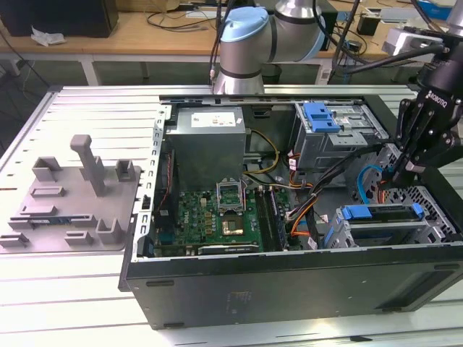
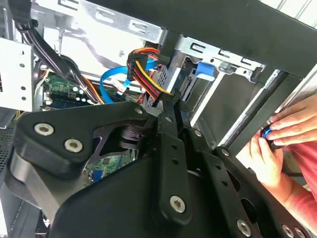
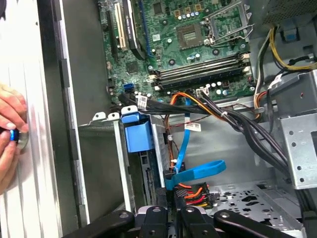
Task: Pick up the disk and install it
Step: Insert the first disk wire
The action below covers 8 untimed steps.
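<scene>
arm (image 1: 249, 43): extended, wrist angled down | gripper (image 1: 401, 171): pointing down | jaws: apparently pressed together

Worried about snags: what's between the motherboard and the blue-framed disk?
In the exterior view, a bundle of black and orange cables runs across the stretch between the motherboard and the disk.

The arm (image 1: 249, 50) has silver-grey round joints, and one joint wears a light blue cap (image 1: 242, 27). The gripper (image 2: 171, 101) is black, built from flat links with silver screws (image 2: 177, 203). Its black wrist housing (image 1: 441, 90) carries white lettering.
</scene>
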Each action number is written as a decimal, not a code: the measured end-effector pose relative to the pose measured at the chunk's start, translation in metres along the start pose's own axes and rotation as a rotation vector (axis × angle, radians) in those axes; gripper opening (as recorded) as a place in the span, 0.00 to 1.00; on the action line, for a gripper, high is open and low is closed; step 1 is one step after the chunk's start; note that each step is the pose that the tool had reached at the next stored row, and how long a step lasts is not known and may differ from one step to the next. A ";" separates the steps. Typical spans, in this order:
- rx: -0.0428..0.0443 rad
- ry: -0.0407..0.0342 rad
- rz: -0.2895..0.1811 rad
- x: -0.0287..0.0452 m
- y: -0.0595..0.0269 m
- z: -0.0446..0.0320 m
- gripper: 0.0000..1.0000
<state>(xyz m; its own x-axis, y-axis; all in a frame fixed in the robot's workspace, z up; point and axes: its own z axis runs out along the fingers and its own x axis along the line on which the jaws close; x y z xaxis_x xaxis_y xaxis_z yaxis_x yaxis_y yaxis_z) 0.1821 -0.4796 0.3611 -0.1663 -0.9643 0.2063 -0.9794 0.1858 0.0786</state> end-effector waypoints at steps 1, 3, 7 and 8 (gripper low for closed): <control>0.0020 -0.0025 0.000 0.0017 0.0009 0.0002 0.16; 0.0042 -0.0051 -0.002 0.0041 0.0015 0.0002 0.16; 0.0114 -0.0053 -0.019 0.0132 0.0030 0.0002 0.16; 0.0137 -0.0047 -0.028 0.0151 0.0036 0.0007 0.16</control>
<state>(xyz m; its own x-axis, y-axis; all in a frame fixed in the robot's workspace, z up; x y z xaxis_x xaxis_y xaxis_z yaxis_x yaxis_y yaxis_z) 0.1759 -0.4936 0.3638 -0.1393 -0.9699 0.1996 -0.9852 0.1560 0.0709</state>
